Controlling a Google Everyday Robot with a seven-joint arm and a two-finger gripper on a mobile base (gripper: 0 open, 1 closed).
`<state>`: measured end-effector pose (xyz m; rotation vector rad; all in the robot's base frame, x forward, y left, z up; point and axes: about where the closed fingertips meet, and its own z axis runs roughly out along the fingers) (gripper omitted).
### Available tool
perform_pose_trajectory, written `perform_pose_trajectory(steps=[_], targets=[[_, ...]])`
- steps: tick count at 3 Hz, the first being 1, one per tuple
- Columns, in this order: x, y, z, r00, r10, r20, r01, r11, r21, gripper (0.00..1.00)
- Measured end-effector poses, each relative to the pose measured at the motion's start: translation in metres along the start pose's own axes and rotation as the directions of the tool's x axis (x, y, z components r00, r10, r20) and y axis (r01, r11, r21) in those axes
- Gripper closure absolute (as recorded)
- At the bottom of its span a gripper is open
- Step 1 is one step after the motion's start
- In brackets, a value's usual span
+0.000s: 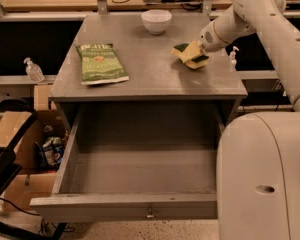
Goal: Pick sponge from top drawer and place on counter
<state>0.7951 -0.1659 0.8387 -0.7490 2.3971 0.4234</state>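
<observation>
The sponge (191,54), yellow foam with dark green scouring patches, is tilted at the right side of the grey counter (150,74), at or just above its surface. My gripper (201,48) comes in from the right at the end of the white arm and is opening at the sponge's right end. The top drawer (140,174) is pulled wide open below the counter and its inside shows nothing in it. Its front panel with the small metal knob (150,214) is nearest the camera.
A green chip bag (101,63) lies on the counter's left half. A white bowl (156,20) stands at the back centre. Small bottles stand on side shelves at left (33,70) and right (233,58). My white body (265,174) fills the lower right. Cardboard boxes (10,134) sit at left.
</observation>
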Motion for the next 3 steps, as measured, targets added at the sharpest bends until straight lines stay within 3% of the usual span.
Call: perform_pose_trajectory(steps=[1, 2, 3], targets=[[0.001, 0.0013, 0.0052, 1.0, 0.0, -0.005, 0.0, 1.0, -0.005, 0.19], [0.0017, 0.0023, 0.0087, 1.0, 0.0, -0.009, 0.0, 1.0, -0.009, 0.0], [0.0018, 0.0024, 0.0092, 1.0, 0.0, -0.009, 0.0, 1.0, -0.009, 0.0]])
